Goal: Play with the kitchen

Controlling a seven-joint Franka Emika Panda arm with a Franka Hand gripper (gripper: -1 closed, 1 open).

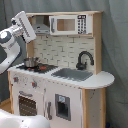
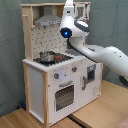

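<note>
The kitchen (image 1: 60, 95) is a tall toy unit of white panels and light wood, seen in both exterior views. It has a black faucet (image 1: 84, 58), a grey sink (image 1: 72, 75), a stove (image 1: 40, 67) with a small metal pot (image 1: 30, 62), an oven door (image 1: 27, 105) and a microwave cabinet (image 1: 68, 24). My gripper (image 1: 22, 25) is raised at the kitchen's upper left corner in the first exterior view, level with the hood. In the second exterior view the gripper (image 2: 69, 6) points up in front of the top shelf, above the pot (image 2: 46, 56) and beside the hood (image 2: 47, 20).
A grey curtain (image 1: 115, 45) hangs behind the kitchen. The unit stands on a wooden tabletop (image 2: 95, 112). My white arm (image 2: 102, 52) reaches across in front of the counter from the second exterior view's right. A rounded white counter end (image 1: 102, 79) juts out beside the sink.
</note>
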